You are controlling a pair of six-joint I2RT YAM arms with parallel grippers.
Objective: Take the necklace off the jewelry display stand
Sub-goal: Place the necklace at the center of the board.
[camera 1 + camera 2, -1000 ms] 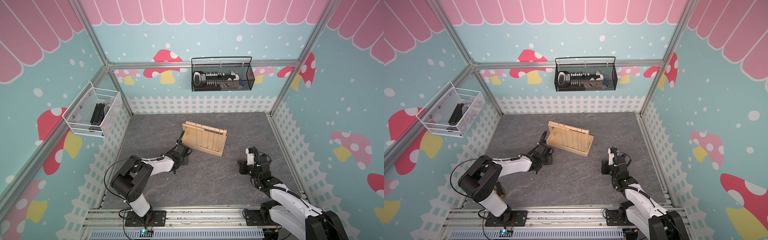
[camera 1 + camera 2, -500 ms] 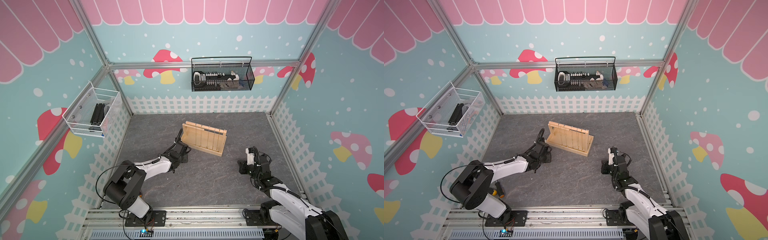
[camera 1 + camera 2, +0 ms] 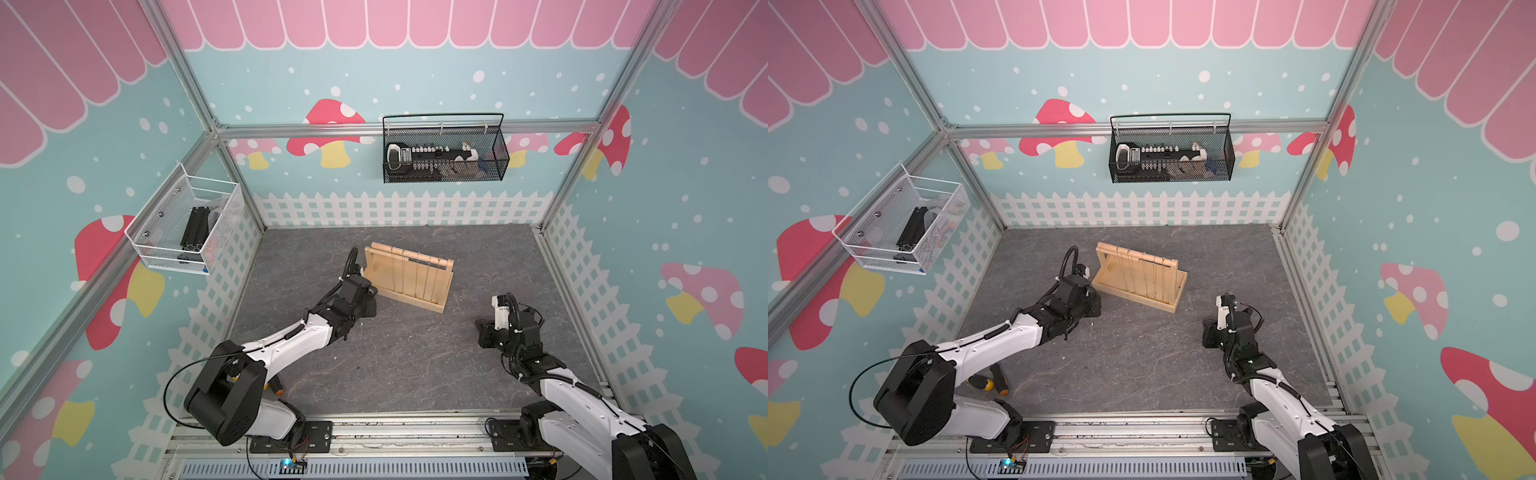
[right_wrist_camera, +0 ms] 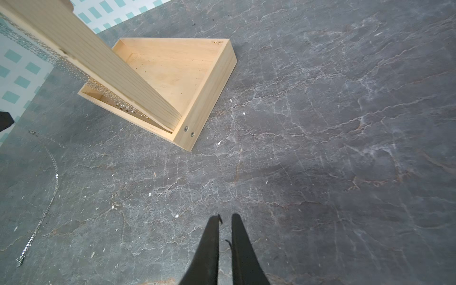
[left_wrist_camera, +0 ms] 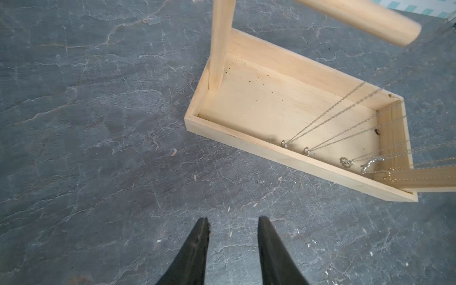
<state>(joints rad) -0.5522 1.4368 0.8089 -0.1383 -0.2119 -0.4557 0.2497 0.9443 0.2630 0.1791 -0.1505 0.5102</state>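
— Where is the necklace seen?
— One necklace (image 4: 56,175) is laid flat on the bench (image 3: 415,365), apart from the stand (image 3: 409,276). Other chains (image 5: 324,113) are hung from the bar (image 5: 365,22).
— And the pincers?
— The left pincer (image 5: 233,219) is seen spread and empty over the bench, near the stand's post end. The right pincer (image 4: 226,216) is almost clenched, with nothing gripped, apart from the stand.

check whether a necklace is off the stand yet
Off: one necklace lies loose on the table, clear of the jewelry display stand.
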